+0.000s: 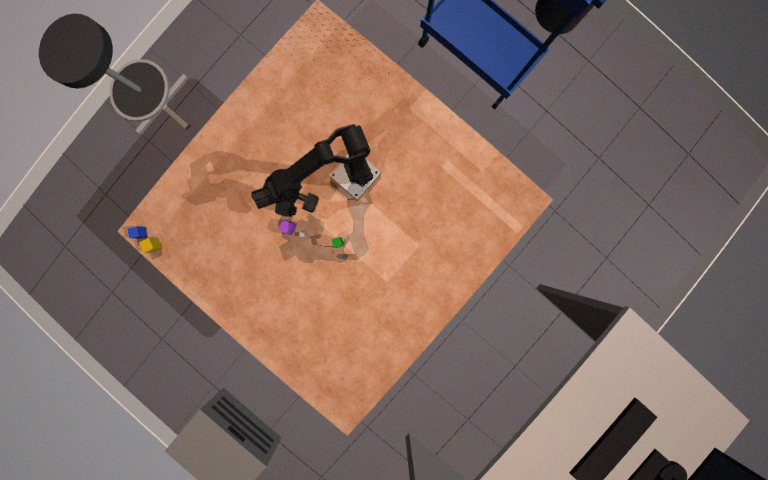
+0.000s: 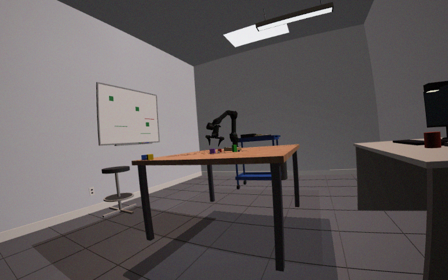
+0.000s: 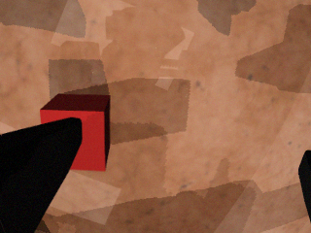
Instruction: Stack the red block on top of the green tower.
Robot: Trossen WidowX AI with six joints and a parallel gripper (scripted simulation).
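Since the red block point(image 3: 84, 131) sits on the worktop point(image 3: 214, 123) under the wide-open, empty claw point(image 3: 175, 175), off-centre by one finger, nothing's picked up yet, so grabbing and stacking onto the green tower point(image 1: 337, 242) remain.

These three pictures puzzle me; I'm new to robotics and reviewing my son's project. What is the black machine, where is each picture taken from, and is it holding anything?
The black machine is a jointed robot arm bolted to a wooden table. One picture looks straight down from above, one looks across the room, and one comes from a camera on the arm's wrist. Its gripper is open and holds nothing. In the wrist picture the red block lies on the table below, beside one dark finger. Also on the table are a green block, purple block, blue block and yellow block.
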